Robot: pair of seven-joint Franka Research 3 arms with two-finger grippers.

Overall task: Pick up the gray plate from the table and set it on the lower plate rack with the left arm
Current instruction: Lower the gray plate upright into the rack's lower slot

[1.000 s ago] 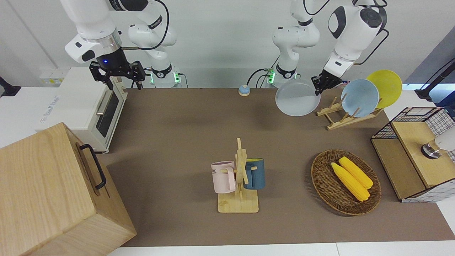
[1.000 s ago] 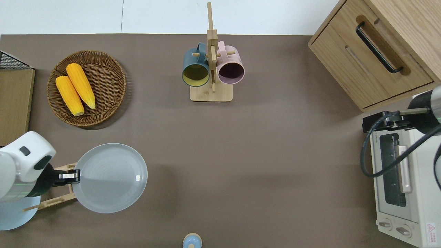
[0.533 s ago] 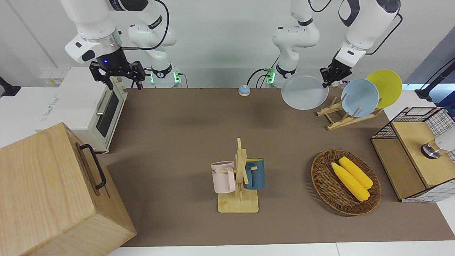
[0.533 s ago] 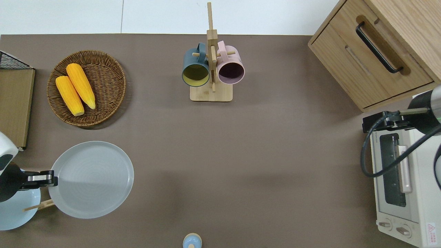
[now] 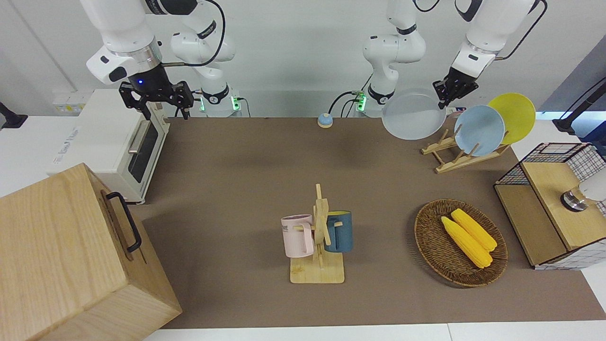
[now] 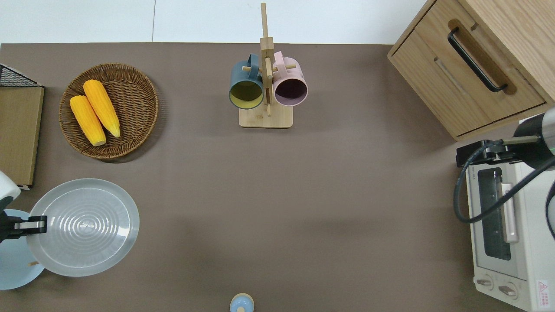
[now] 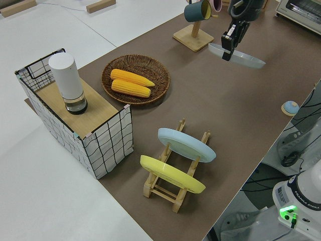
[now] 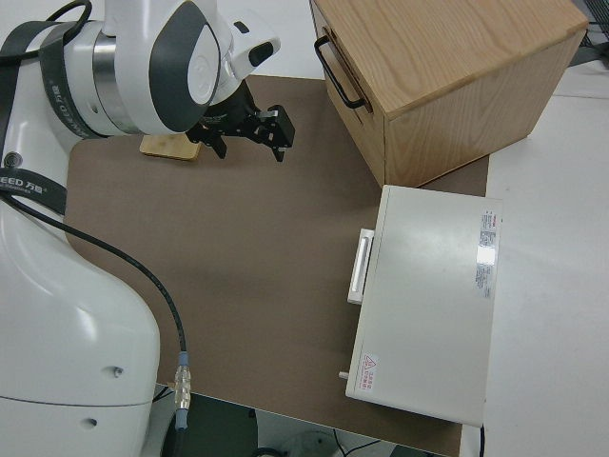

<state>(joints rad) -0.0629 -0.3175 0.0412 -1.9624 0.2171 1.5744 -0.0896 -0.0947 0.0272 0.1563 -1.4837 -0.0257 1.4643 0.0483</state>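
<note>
Gray plate (image 6: 82, 227) is off the worktop (image 6: 303, 195), carried in the air by its rim in my left pincer (image 6: 30, 224), which is pinching that rim at the edge toward my end of the table. In the overhead view the plate hangs steeply tilted, face toward the middle of the table, over the free end of the lower plate rack (image 5: 447, 151) and the bare worktop beside it, and it overlaps the edge of the light blue plate (image 5: 479, 130).

The rack carries the light blue plate and, one slot along toward the table end, the yellow plate (image 5: 513, 116), both leaning (the left side view shows the same order). The peg pairs at the low end of the rack, toward the middle of the table, stand vacant.

Step in hand, as I judge it: transport over the rack, lift done, placement not yet begun.

Next move calls for keeping the plate tilted, near the lean of the two seated plates, then lowering its bottom edge between the vacant pegs. Care needed not to knock the light blue plate, the close neighbour.

Right pincer (image 5: 156, 97) is parked, fingers spread. Corn basket (image 6: 108, 110) and mug stand (image 6: 265, 86) lie well apart from the work.
</note>
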